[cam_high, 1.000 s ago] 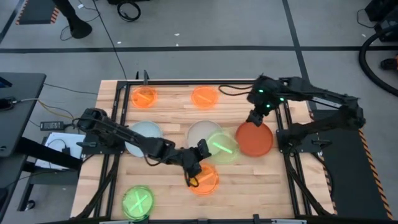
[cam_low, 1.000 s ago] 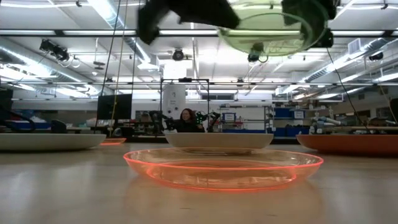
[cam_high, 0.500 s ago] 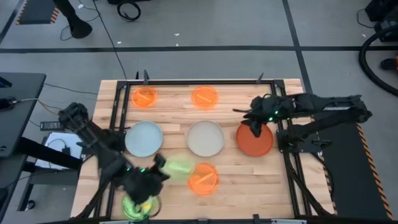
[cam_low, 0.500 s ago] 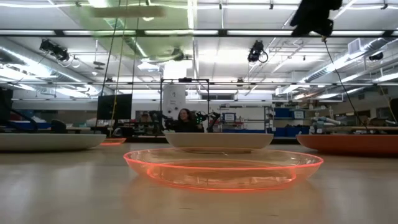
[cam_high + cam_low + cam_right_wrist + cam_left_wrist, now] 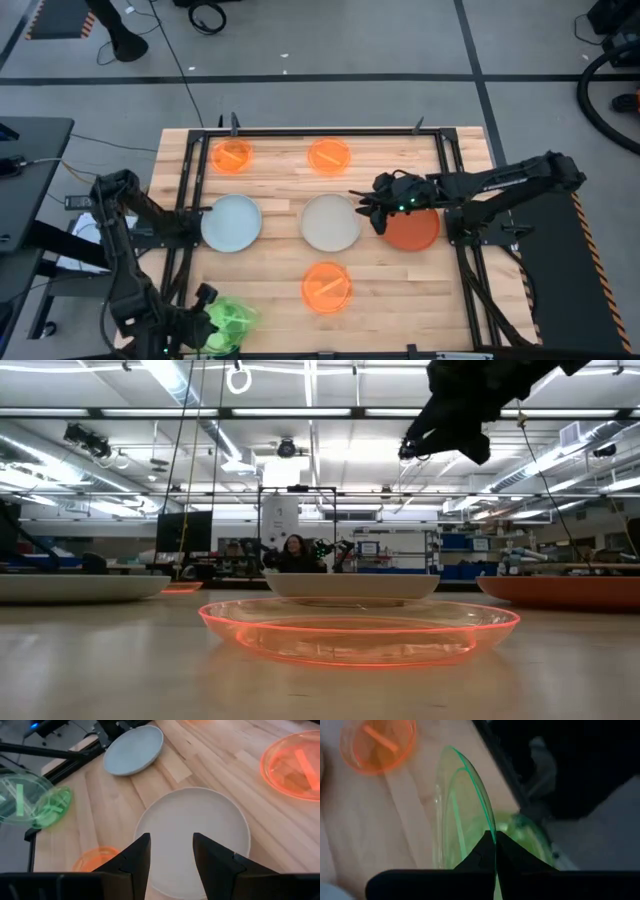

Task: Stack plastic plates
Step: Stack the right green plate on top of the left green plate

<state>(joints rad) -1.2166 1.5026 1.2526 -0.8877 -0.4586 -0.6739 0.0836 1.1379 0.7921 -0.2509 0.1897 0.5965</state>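
Table; left end effector clamped on green plate.

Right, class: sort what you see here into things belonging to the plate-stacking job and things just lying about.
Part of the job:
pale blue plate
off-white plate
rust plate
orange plates
green plate in the left gripper
right gripper, open

Lying about:
cables on the floor
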